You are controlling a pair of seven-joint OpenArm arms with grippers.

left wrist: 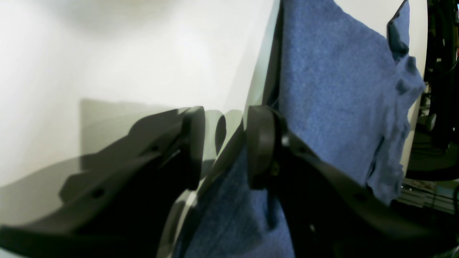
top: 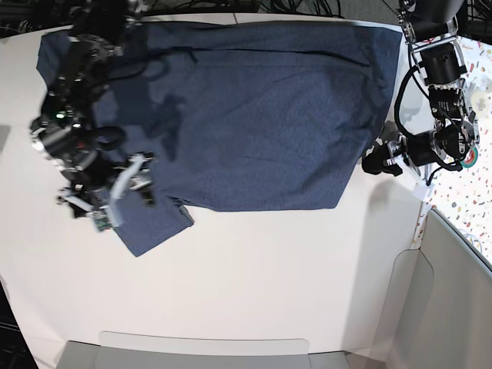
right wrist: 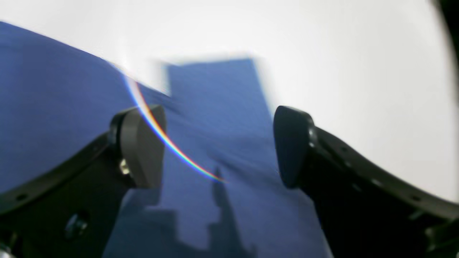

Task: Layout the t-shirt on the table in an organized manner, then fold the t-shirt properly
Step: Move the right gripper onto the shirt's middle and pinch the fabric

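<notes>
The dark blue t-shirt (top: 261, 115) lies spread sideways on the white table (top: 254, 284), hem toward the right and one sleeve (top: 154, 227) sticking out at the lower left. My right gripper (top: 141, 183) hovers open over that sleeve; in the right wrist view its fingers (right wrist: 143, 143) stand wide apart above blue cloth (right wrist: 53, 89), with bare table (right wrist: 322, 53) beyond. My left gripper (top: 373, 163) is at the shirt's right edge. In the left wrist view the left gripper (left wrist: 224, 147) is open, straddling the fabric edge (left wrist: 333, 89) where it meets the table (left wrist: 107, 53). Neither holds cloth.
A colourful speckled strip (top: 470, 192) runs along the right side. A pale grey panel (top: 450, 292) stands at the lower right, and a low grey lip (top: 200, 346) lies at the front edge. Cables hang at the back. The right arm's body (top: 73, 115) covers the shirt's upper left part.
</notes>
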